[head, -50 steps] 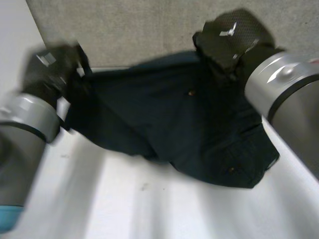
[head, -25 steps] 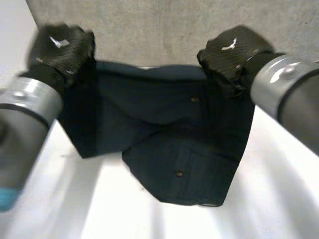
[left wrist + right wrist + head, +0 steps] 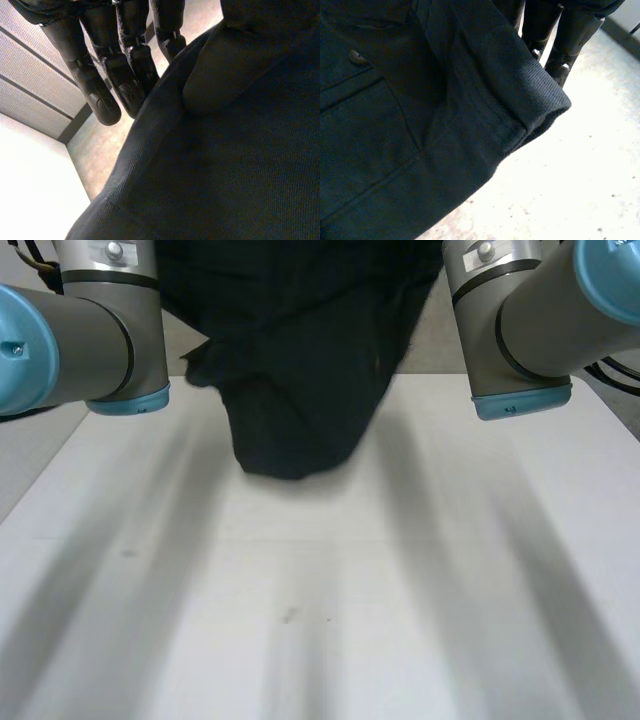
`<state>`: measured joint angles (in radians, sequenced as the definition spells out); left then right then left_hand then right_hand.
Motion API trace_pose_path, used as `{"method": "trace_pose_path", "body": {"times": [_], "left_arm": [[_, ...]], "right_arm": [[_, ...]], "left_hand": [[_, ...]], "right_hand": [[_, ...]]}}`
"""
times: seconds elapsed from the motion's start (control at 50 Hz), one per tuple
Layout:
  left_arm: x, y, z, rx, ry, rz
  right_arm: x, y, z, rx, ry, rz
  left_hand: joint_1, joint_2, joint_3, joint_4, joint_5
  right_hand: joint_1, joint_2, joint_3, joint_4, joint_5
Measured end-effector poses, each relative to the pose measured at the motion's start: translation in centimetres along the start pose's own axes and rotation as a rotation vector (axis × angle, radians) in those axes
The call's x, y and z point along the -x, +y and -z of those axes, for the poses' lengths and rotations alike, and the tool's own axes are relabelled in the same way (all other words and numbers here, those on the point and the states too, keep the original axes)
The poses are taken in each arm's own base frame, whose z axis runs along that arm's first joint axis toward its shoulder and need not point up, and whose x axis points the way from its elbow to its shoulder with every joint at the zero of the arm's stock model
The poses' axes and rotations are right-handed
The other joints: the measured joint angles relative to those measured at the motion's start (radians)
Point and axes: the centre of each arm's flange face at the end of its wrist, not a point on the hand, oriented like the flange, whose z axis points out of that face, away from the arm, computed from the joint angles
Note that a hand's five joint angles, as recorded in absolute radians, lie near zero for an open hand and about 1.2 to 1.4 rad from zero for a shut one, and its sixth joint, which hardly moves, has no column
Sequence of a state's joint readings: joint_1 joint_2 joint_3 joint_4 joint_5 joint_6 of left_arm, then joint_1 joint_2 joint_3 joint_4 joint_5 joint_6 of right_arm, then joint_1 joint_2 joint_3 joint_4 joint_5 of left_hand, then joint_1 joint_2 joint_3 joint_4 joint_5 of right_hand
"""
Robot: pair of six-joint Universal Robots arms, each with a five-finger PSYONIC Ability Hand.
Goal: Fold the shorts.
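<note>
In the head view, the dark shorts (image 3: 290, 370) are seen hanging between the left arm (image 3: 90, 330) and the right arm (image 3: 520, 320), over the white bench (image 3: 320, 620). In the left wrist view, the cloth is pinched between the thumb and the fingers of the left robot hand (image 3: 107, 97). In the right wrist view, a rolled edge of the shorts is draped in front of the right robot hand (image 3: 565, 45), and it cannot be told whether that hand is grasping.

Head camera looks down from the near side onto the white table (image 3: 400, 590) — both wrist cameras sit close against the shorts (image 3: 300, 360), shared by all.
</note>
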<state>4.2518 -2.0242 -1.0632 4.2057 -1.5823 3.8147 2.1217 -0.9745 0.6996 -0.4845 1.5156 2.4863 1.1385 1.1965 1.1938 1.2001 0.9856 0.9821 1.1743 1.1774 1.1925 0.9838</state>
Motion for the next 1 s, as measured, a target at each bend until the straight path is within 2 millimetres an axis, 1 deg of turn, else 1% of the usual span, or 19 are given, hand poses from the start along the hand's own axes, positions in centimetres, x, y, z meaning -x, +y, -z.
{"method": "trace_pose_path", "body": {"times": [0.1, 0.18, 0.28, 0.32, 0.34, 0.36, 0.4, 0.44, 0.48, 0.52, 0.54, 0.6, 0.62, 0.74, 0.82, 0.84, 0.88, 0.9, 1.0], "left_arm": [[-0.5, 0.6, 2.0, 0.079, 0.068, 0.058], [-1.4, 1.9, 5.3, 0.21, 0.155, 0.103], [-2.8, 3.4, 11.0, 0.415, 0.295, 0.127], [-3.5, 3.9, 14.4, 0.535, 0.382, 0.131], [-3.5, 3.9, 14.4, 0.535, 0.382, 0.131], [-3.9, 3.9, 16.7, 0.612, 0.443, 0.134], [-4.2, 3.6, 18.7, 0.681, 0.501, 0.139], [-4.7, 2.7, 21.6, 0.785, 0.596, 0.148], [-4.8, 2.5, 22.2, 0.807, 0.617, 0.15], [-4.9, 1.1, 25.0, 0.909, 0.713, 0.155], [-4.8, 0.7, 25.7, 0.936, 0.738, 0.155], [-4.6, 0.1, 26.7, 0.974, 0.77, 0.151], [-4.3, -0.3, 27.5, 1.003, 0.788, 0.145], [-3.5, -0.6, 29.2, 1.066, 0.801, 0.118], [-3.1, -0.5, 30.1, 1.094, 0.804, 0.107], [-3.0, -0.5, 30.5, 1.103, 0.806, 0.105], [-2.9, -0.5, 30.7, 1.106, 0.806, 0.104], [-2.8, -0.5, 31.2, 1.111, 0.805, 0.102], [-2.7, -0.5, 31.8, 1.104, 0.794, 0.101]], "right_arm": [[0.5, 0.5, 1.1, 0.033, -0.031, -0.004], [1.9, 2.0, 3.0, 0.137, -0.111, -0.013], [4.6, 5.1, 6.8, 0.33, -0.26, -0.026], [6.4, 7.1, 9.5, 0.457, -0.357, -0.032], [6.4, 7.1, 9.5, 0.457, -0.357, -0.032], [7.4, 8.2, 11.4, 0.54, -0.418, -0.036], [8.1, 9.1, 13.1, 0.612, -0.467, -0.038], [8.7, 10.0, 15.6, 0.714, -0.532, -0.04], [8.8, 10.1, 16.0, 0.732, -0.542, -0.04], [8.9, 10.4, 18.4, 0.822, -0.593, -0.04], [8.7, 10.2, 19.1, 0.846, -0.608, -0.04], [8.5, 10.0, 19.8, 0.866, -0.619, -0.041], [7.9, 9.5, 21.0, 0.896, -0.638, -0.043], [6.4, 8.1, 23.9, 0.953, -0.677, -0.061], [5.7, 7.5, 25.2, 0.98, -0.687, -0.09], [5.4, 7.4, 25.7, 0.996, -0.686, -0.111], [5.3, 7.4, 25.9, 1.0, -0.685, -0.117], [5.0, 7.3, 26.6, 1.029, -0.674, -0.16], [4.5, 7.7, 27.4, 1.069, -0.641, -0.241]], "left_hand": [[0.0, 0.0, 0.0, 0.0, 0.0], [0.0, 0.0, 0.0, 0.0, 0.0], [0.0, 0.0, 0.0, 0.001, 0.009], [-0.001, 0.0, 0.0, 0.003, 0.009], [-0.001, 0.0, 0.0, 0.003, 0.009], [-0.001, 0.0, 0.0, 0.003, 0.009], [-0.001, 0.0, 0.0, 0.003, 0.009], [-0.001, 0.0, 0.0, 0.003, 0.009], [-0.001, 0.0, 0.0, 0.003, 0.009], [-0.001, 0.0, 0.0, 0.003, 0.009], [-0.001, 0.0, 0.0, 0.003, 0.009], [-0.001, 0.0, 0.0, 0.003, 0.009], [-0.001, 0.0, 0.0, 0.003, 0.009], [0.0, 0.0, -0.001, 0.003, 0.008], [-0.103, -0.144, -0.141, -0.148, -0.101], [-0.262, -0.299, -0.293, -0.302, -0.258], [-0.337, -0.366, -0.36, -0.37, -0.328], [-0.375, -0.419, -0.412, -0.423, -0.384], [-0.427, -0.488, -0.483, -0.496, -0.457]], "right_hand": [[0.0, 0.0, 0.0, 0.0, 0.001], [0.0, 0.0, 0.0, 0.0, 0.001], [0.0, 0.0, 0.0, 0.0, 0.001], [0.0, 0.0, 0.0, 0.0, 0.001], [0.0, 0.0, 0.0, 0.0, 0.001], [0.0, 0.0, 0.0, 0.0, 0.001], [0.0, 0.0, 0.0, 0.0, 0.002], [0.0, 0.0, 0.0, 0.0, 0.002], [0.0, 0.0, 0.0, 0.0, 0.002], [0.0, 0.0, 0.0, 0.0, 0.002], [0.0, 0.0, 0.0, 0.0, 0.002], [0.0, 0.0, 0.0, 0.0, 0.002], [0.0, 0.0, 0.0, 0.0, 0.002], [0.0, 0.0, 0.0, 0.0, 0.002], [0.0, 0.0, 0.0, 0.0, 0.002], [0.0, 0.0, 0.0, 0.0, 0.002], [0.0, 0.0, 0.0, 0.0, 0.002], [0.0, 0.0, 0.0, 0.0, 0.002], [0.0, 0.0, 0.0, 0.0, 0.002]]}}
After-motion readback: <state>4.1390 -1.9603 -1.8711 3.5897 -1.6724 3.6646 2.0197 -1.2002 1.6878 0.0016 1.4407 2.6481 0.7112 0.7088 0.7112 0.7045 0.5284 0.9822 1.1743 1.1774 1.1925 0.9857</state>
